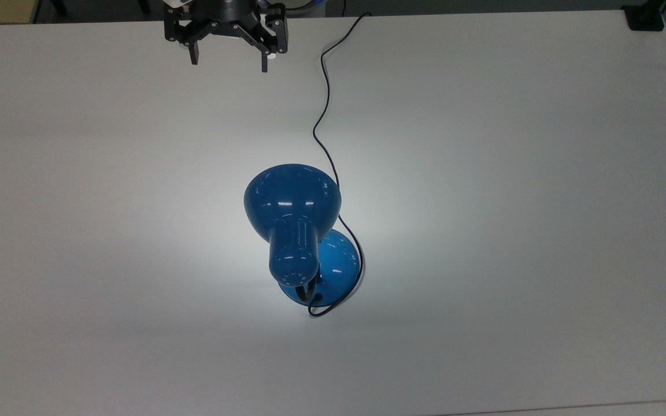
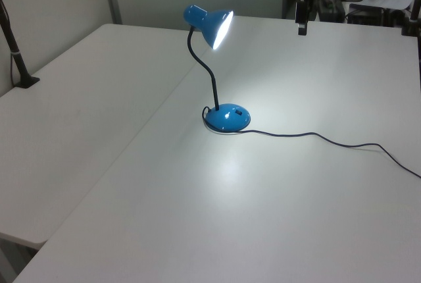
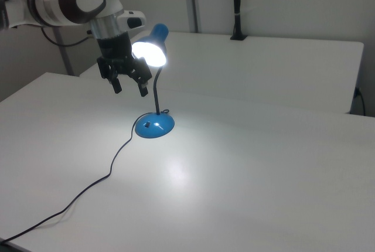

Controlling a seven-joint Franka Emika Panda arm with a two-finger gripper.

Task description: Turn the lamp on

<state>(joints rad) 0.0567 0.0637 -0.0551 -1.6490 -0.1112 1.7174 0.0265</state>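
The lamp (image 1: 292, 222) glows, apart from the gripper (image 1: 228, 60), whose spread fingers hold nothing, apparently because the switching is done.

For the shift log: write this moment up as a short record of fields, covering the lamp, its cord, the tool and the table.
lamp: upright on the table, shade glowing, pool of light on the surface around its base
cord: thin, black, loops round the base, trails off the top view's upper edge
tool: open, empty, up in the air, apart from the lamp
table: white
task state: lamp is lit
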